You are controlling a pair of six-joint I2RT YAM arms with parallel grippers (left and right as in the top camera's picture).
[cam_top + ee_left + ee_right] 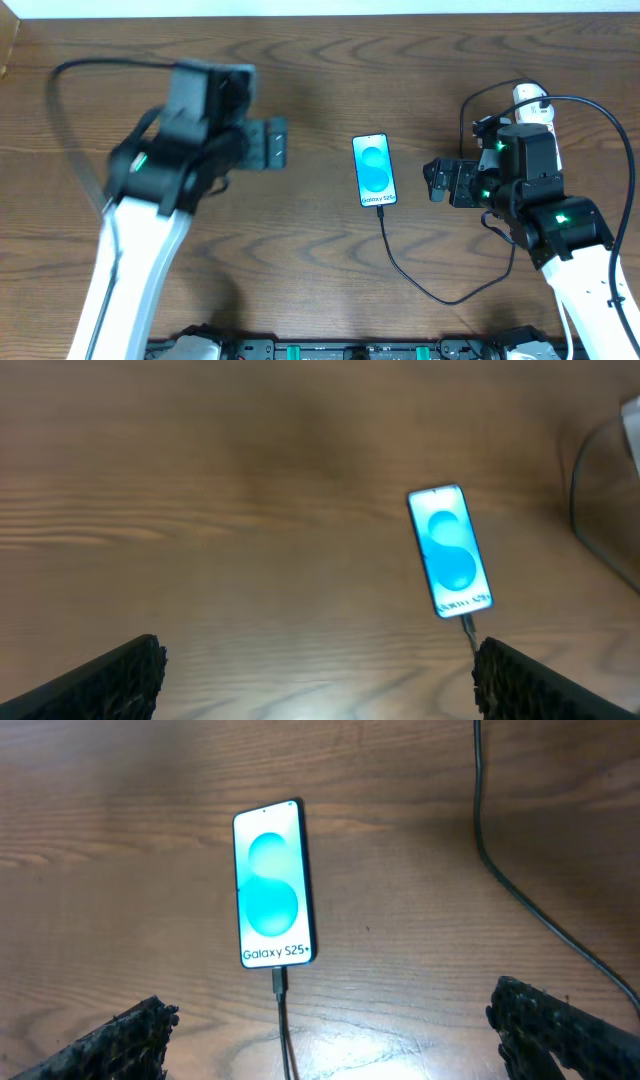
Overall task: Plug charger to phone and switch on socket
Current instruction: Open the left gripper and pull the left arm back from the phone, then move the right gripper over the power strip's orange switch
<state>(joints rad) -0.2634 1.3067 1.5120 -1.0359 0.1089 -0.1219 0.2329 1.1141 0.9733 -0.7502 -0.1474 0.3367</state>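
The phone (375, 170) lies flat mid-table, blue screen lit, also in the left wrist view (450, 550) and the right wrist view (272, 885). The black charger cable (405, 270) is plugged into the phone's near end (280, 982) and loops right toward the socket. The white socket (533, 102) lies at the back right, mostly hidden behind my right arm. My left gripper (268, 143) hovers left of the phone, open and empty (320, 685). My right gripper (440, 182) hovers right of the phone, open and empty (335, 1030).
The table is brown wood (320, 60). A second stretch of black cable (520, 890) runs across the right side of the right wrist view. A black cable (60, 110) arcs behind my left arm.
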